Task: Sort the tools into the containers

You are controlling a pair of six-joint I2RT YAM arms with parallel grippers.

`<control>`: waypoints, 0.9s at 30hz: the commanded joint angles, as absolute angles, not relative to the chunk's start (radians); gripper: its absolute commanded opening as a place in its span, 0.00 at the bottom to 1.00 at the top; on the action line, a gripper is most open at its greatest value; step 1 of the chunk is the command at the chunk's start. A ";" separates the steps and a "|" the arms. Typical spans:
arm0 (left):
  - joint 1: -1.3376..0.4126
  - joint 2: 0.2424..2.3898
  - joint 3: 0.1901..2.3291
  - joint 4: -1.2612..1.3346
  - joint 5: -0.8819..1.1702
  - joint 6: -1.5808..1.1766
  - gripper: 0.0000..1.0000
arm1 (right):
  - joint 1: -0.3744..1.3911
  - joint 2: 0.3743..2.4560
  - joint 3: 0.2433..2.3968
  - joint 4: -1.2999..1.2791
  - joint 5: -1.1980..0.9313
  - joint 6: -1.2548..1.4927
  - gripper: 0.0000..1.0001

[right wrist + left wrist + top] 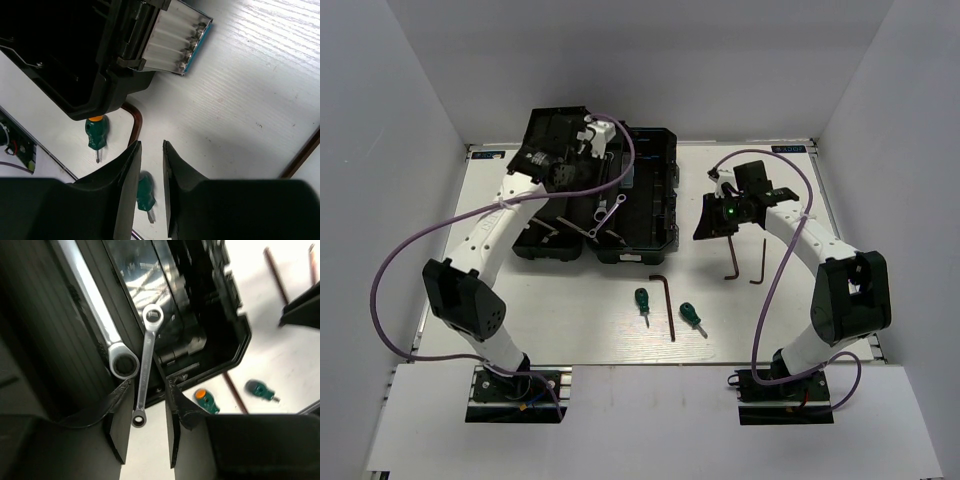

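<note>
White walls (640,60) close in the pale surface (560,320) on three sides. The open black toolbox (650,215) sits left of centre, its far edge near the back wall, with bare surface to its left and in a broad band between it and the arm bases. On that band lie a green-handled screwdriver (642,300), a long hex key (669,310) just beside it and a second screwdriver (692,318), all apart from the toolbox. A second hex key (732,262) and a third hex key (762,260) lie side by side under the right arm, well short of the right edge. The left tool (149,382) hangs over the toolbox, its fingers a narrow gap apart and gripping nothing. The left wrist view shows clearly the shorter wrench (145,365) below that gap, slanted across a toolbox rim, and the longer wrench (95,305) inside the box just beside it. The right tool (151,144) hovers to the right of the toolbox, narrowly parted and holding nothing. Its own view alone shows a clear ribbed insert (175,45) with a blue rim at the toolbox corner, and the long hex key's bend near that corner.
</note>
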State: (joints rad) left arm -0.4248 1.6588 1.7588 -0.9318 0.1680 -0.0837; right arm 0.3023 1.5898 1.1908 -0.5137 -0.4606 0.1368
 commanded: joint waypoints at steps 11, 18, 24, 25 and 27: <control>-0.486 1.715 1.729 -0.946 0.129 -0.009 0.45 | 0.296 1.549 1.187 -0.515 -0.477 0.112 0.30; -0.505 1.724 1.729 -0.966 0.055 0.000 0.45 | 0.293 1.555 1.186 -0.515 -0.485 0.121 0.30; -0.505 1.744 1.720 -0.966 0.035 0.000 0.45 | 0.292 1.554 1.186 -0.514 -0.485 0.124 0.30; -0.505 1.753 1.720 -0.966 0.035 0.000 0.45 | 0.290 1.555 1.184 -0.512 -0.485 0.124 0.30; -0.505 1.753 1.710 -0.966 0.035 0.000 0.45 | 0.288 1.552 1.181 -0.512 -0.483 0.126 0.30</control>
